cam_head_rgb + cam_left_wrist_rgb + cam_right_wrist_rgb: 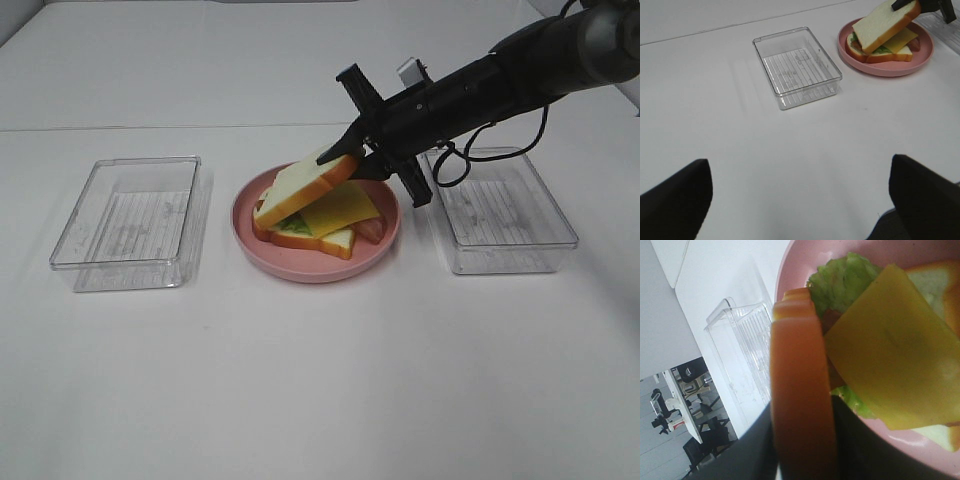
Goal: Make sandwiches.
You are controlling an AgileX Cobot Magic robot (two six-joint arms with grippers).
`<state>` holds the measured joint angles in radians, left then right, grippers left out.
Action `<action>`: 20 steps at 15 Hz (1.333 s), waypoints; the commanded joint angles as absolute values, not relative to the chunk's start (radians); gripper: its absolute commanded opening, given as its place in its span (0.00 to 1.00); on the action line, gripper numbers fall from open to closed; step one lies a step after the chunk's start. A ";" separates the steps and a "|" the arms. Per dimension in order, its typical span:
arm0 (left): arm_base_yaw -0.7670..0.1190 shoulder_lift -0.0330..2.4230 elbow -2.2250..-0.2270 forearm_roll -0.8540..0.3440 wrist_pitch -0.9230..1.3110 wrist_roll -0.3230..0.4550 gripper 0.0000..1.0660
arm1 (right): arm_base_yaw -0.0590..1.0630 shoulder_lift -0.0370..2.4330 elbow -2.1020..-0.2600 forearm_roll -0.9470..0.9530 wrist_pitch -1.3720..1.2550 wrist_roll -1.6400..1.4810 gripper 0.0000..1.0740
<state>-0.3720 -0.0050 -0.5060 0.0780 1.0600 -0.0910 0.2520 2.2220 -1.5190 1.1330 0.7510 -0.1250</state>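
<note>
Your right gripper (352, 160) is holding the top bread slice (303, 187) tilted over the plate (316, 267).

You are pinching that slice by its raised crust edge, jaws on either side of it, while its lower end is resting on the stack toward the left tray (130, 218). Under it the cheese (343, 207) is sticking out toward your gripper, lettuce (296, 228) is showing beneath, and the bottom slice (330, 242) is lying flat on the plate, with bacon (372, 230) peeking out at its side. The right tray (505, 215) is sitting just beside the plate, below your arm. Your left gripper (800, 200) is hanging well apart from the plate, fingers (675, 200) spread wide and holding nothing.
</note>
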 commanded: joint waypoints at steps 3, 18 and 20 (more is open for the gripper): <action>-0.370 -0.026 -0.501 0.082 1.050 -0.090 0.84 | 0.251 2.214 -1.516 1.130 0.797 -0.248 0.74; -0.370 -0.026 -0.501 0.082 1.050 -0.090 0.84 | 0.250 1.858 -1.515 0.354 0.959 -0.074 0.73; -0.370 -0.026 -0.501 0.082 1.050 -0.090 0.84 | 0.250 1.774 -1.514 0.270 1.066 -0.074 0.73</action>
<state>-0.3720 -0.0050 -0.5060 0.0780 1.0600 -0.0910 0.2520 1.8100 -1.5190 0.3090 1.0120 -0.0730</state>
